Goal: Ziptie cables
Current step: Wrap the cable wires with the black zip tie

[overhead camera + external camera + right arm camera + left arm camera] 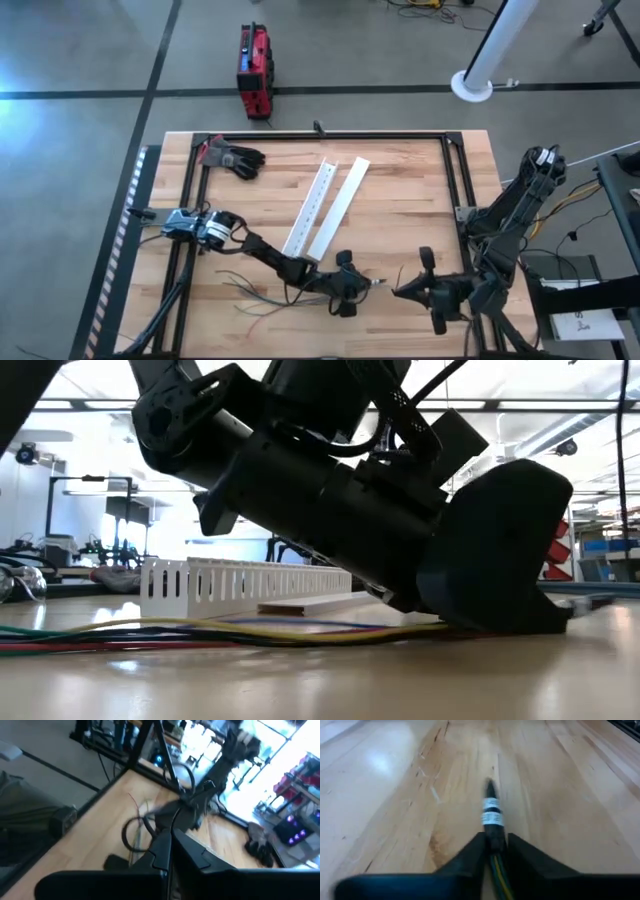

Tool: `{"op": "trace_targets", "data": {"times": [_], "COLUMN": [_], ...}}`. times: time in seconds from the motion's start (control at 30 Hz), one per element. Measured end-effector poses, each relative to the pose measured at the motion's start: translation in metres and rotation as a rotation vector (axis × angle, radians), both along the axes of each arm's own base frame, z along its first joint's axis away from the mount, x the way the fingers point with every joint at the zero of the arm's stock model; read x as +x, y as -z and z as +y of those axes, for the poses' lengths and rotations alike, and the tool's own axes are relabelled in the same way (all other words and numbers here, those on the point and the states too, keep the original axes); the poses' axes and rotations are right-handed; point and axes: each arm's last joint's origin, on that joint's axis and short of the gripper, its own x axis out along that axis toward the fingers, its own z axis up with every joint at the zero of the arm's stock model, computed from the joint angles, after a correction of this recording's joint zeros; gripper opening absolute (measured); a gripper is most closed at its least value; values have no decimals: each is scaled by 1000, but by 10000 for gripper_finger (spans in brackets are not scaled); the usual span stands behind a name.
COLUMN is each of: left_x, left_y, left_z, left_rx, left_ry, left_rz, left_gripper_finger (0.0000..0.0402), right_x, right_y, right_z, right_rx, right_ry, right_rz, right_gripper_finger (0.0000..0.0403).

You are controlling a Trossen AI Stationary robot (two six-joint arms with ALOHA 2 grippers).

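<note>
**Both claws meet low over the near edge of the wooden table**

The surface is a pale butcher-block wooden table [400, 200] edged by a black metal frame [330, 135], standing on a grey concrete floor crossed by dark lines. Beyond the far edge a red and black box [254, 70] sits on the floor, and a white round-footed post [480, 70] rises to one side. The low view looks into a bright workshop with shelving and ceiling lights.

The left gripper [362, 283] lies close to the tabletop, its dark fingers [470, 857] pinched narrow on a bundle of thin loose cables, dark, yellow and greenish [492, 827], whose banded dark tip sticks out just ahead of the fingertips. The rest of the bundle trails behind the claw along the wood [200, 630], ending in loose strands [255, 295] well behind it under the arm.

The right gripper [400, 290] faces the left one nearly tip to tip, just beside the cable end; its fingers [192, 852] are pressed together, and I cannot tell whether they hold anything.

Beyond the left claw, farther across the table, lie two long white plastic strips [325, 205] side by side, one slotted and one plain. A dark work glove [235, 158] rests near the far corner, well apart. In the low view the left arm's bulk blocks most of the scene.
</note>
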Motion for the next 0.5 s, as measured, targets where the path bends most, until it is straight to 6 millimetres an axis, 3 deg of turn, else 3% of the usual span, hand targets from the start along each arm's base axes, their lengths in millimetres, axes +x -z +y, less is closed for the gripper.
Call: {"op": "trace_targets", "data": {"times": [0.1, 0.23, 0.5], "left_x": [4, 23, 60], "left_y": [-2, -15, -59], "left_z": [8, 27, 68], "left_rx": [-4, 45, 79], "left_ry": [-20, -73, -88], "left_rz": [-26, -55, -85], "left_gripper_finger": [12, 18, 7], "right_x": [-2, -8, -33], "right_y": [-4, -8, -18], "right_z": [4, 10, 29], "right_rx": [-25, -53, -90], "right_ry": [-33, -82, -219], "right_rz": [-36, -75, -162], "right_gripper_finger": [0, 0, 0]}}
